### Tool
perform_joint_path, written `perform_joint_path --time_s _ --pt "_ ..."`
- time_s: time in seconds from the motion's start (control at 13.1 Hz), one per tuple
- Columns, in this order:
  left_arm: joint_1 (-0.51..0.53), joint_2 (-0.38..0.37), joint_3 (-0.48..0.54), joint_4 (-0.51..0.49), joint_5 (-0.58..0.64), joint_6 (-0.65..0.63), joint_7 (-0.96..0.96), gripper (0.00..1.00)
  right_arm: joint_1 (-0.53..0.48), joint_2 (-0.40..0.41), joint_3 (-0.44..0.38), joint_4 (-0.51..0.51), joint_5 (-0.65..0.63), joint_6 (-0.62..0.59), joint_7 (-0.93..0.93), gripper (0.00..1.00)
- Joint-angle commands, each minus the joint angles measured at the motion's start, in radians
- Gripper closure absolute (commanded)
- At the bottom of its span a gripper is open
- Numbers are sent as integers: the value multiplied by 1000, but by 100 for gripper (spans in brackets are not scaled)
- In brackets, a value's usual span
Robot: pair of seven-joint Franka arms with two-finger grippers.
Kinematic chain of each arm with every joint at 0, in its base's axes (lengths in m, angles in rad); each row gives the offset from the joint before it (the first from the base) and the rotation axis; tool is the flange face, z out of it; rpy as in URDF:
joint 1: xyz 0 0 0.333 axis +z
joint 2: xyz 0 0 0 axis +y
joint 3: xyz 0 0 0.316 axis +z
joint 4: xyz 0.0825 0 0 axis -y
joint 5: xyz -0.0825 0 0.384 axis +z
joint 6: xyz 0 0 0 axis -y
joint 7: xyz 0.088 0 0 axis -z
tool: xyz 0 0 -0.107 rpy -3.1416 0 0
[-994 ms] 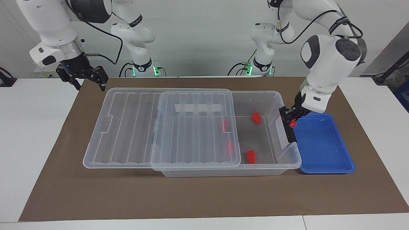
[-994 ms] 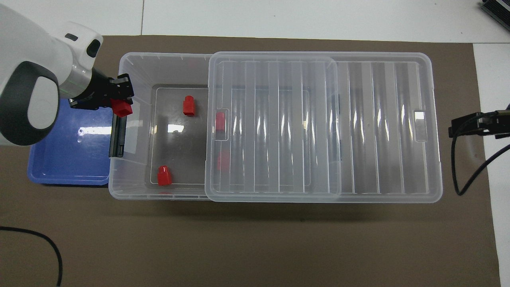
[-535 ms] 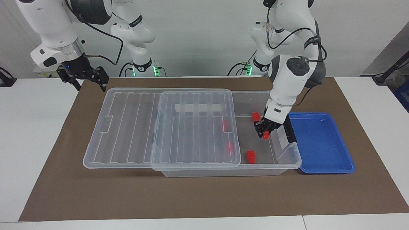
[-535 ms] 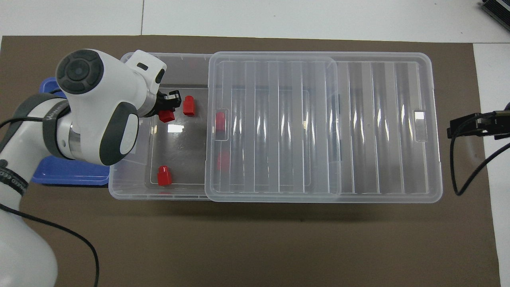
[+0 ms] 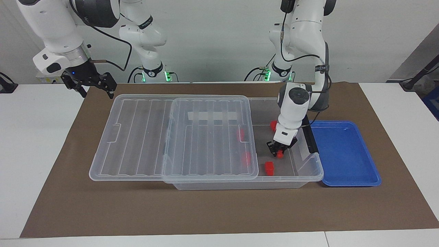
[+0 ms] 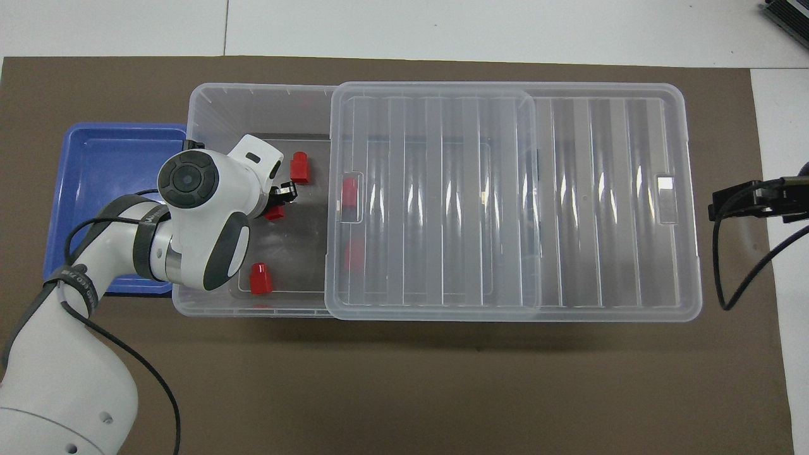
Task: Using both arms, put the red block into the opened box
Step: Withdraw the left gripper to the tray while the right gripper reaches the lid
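The box is a clear bin whose ribbed lid is slid toward the right arm's end, leaving the end by the left arm uncovered. My left gripper reaches down into that uncovered part, shut on a red block held low over the box floor. Two more red blocks lie on the bare floor, and two show dimly under the lid. My right gripper waits open in the air off the lid's end.
A shallow blue tray sits against the box's black handle bar at the left arm's end. A brown mat covers the table under everything. A black cable hangs from the right gripper.
My left gripper carried the red block from over the handle end of the box into the uncovered part and lowered it toward the floor. The right gripper stayed nearly still.
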Motion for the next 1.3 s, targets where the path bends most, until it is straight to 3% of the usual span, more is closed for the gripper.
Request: perform_joint_path --time_s 0.0,0.15,0.23,0.38,0.46,0.54,0.69,0.76,1.07,1.22 --pt "-14 -23 13 -39 24 36 -20 86 -41 -29 6 -91 -9 98 10 0" --pt "-12 -21 15 -28 24 33 -18 16 -64 -28 6 -135 -9 178 7 4" --pt "-12 -23 15 -18 24 24 -20 0 -76 -25 6 -163 -9 230 2 24" --pt "-6 -58 21 24 22 -64 -21 0 -88 1 6 -171 -9 262 1 64" --pt "1 -108 22 83 22 -194 -18 0 -105 14 6 -184 -9 301 1 89" --pt "12 -142 27 164 22 -358 -12 0 -113 21 6 -206 -9 348 -1 100" --pt "49 -185 27 341 24 -648 11 0 -118 61 5 -205 -30 379 -25 100" --pt "76 -205 29 387 24 -733 69 0 -118 78 5 -206 -51 411 -40 100" --pt "236 -375 29 383 27 -907 446 0 -113 132 6 -203 -62 471 -42 100" --pt "311 -405 29 383 27 -956 558 0 -105 132 8 -208 -59 468 -47 100"
